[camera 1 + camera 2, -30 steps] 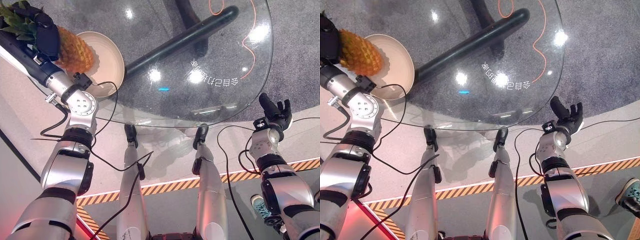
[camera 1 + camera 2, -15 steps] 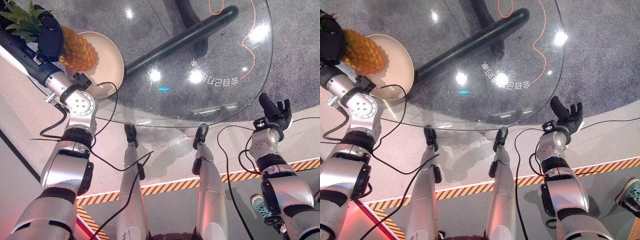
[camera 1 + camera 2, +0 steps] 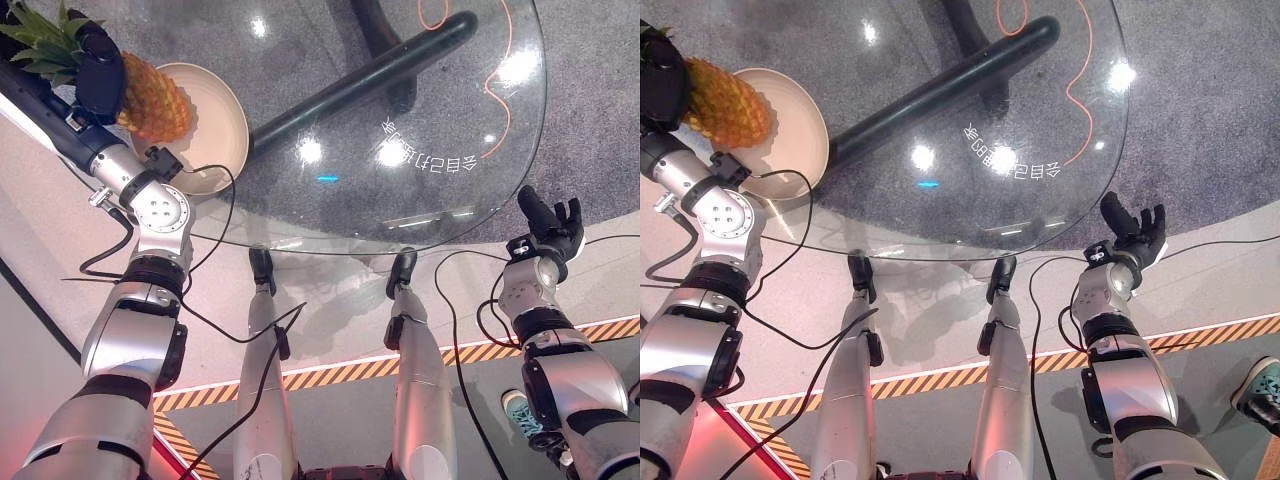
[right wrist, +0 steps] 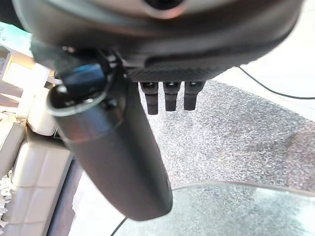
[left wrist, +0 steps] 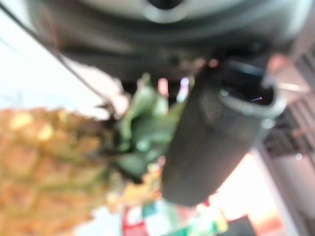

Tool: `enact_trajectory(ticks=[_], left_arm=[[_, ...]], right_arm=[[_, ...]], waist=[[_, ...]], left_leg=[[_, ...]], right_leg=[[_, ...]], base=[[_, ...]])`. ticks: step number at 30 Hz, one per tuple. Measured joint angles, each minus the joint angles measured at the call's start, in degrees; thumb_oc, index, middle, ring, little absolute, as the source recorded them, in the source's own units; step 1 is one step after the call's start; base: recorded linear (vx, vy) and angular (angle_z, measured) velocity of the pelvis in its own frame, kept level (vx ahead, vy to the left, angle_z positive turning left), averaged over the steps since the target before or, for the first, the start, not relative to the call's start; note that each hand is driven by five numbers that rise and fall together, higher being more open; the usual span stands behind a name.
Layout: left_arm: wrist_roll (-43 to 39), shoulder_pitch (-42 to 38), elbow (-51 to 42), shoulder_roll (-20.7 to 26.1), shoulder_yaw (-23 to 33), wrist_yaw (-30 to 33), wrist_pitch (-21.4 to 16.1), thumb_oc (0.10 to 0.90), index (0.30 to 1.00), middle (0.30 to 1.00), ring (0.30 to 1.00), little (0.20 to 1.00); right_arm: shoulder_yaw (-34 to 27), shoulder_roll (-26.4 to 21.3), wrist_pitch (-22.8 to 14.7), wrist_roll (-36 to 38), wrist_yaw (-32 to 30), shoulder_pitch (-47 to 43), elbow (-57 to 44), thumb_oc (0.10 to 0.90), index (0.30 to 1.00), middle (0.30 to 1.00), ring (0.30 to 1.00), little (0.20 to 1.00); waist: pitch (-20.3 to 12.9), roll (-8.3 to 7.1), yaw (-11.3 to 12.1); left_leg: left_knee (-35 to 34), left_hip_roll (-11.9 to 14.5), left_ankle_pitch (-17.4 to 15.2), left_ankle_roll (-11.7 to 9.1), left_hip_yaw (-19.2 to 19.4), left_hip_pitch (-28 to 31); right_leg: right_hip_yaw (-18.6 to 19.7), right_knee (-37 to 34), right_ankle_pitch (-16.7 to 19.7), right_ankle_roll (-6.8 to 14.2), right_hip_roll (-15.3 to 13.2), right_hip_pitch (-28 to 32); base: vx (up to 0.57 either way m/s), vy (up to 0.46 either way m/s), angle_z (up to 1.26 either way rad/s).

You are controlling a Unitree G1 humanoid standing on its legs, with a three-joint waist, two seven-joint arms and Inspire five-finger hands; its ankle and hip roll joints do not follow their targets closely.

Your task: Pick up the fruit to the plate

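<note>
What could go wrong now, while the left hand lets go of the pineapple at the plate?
1. The left hand has let go of the orange pineapple near its green crown, so it may slip or roll.
2. The round beige plate lies near the round glass table's edge; a hard knock could push it off.

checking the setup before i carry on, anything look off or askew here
Nothing looks spilled or damaged. The pineapple lies tilted over the rim of the plate, released by the left hand. The right hand hangs open beside the glass table.
</note>
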Motion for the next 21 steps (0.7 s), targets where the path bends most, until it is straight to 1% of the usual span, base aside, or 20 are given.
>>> enact_trajectory(ticks=[3,5,11,21], left_arm=[[0.01,0.06,-0.12,-0.01,0.00,-0.05,-0.42,0.698,0.813,0.813,0.813,0.798],[0.04,0.10,-0.33,-0.02,0.00,-0.29,-0.88,0.800,0.900,0.900,0.900,0.900],[0.12,1.22,-3.02,-0.04,-0.24,-2.09,-2.09,0.800,0.900,0.900,0.900,0.900],[0.18,3.60,-5.91,-0.22,-1.50,-3.74,-2.50,0.800,0.900,0.900,0.900,0.900]], right_arm=[[0.00,0.00,-0.17,0.00,-0.01,-0.01,-0.01,0.800,0.900,0.900,0.900,0.900],[0.00,0.00,-0.26,0.01,0.00,0.00,0.00,0.800,0.900,0.900,0.900,0.900],[0.00,0.00,-0.36,0.45,0.00,0.03,-0.03,0.800,0.900,0.900,0.900,0.900],[-0.03,0.04,-0.57,0.57,-0.03,0.09,-0.08,0.800,0.900,0.900,0.900,0.900]], waist=[[0.00,0.00,0.06],[0.00,0.00,0.08],[0.00,0.00,0.12],[0.00,0.01,0.53]], left_leg=[[0.00,0.00,0.00,0.00,-0.03,-0.01],[0.00,0.00,0.01,-0.01,-0.04,-0.02],[0.01,0.00,0.02,-0.02,-0.06,-0.01],[0.12,-0.04,0.07,-0.04,-0.24,0.05]], right_leg=[[-0.01,0.01,0.00,0.00,0.00,0.00],[-0.03,0.01,0.00,0.00,0.00,0.01],[-0.05,0.02,0.00,0.00,0.00,0.03],[-0.11,0.10,0.00,0.00,0.00,0.22]], base=[[0.00,0.000,0.00],[0.00,0.000,0.00],[0.00,0.000,0.00],[0.00,0.000,0.00]])
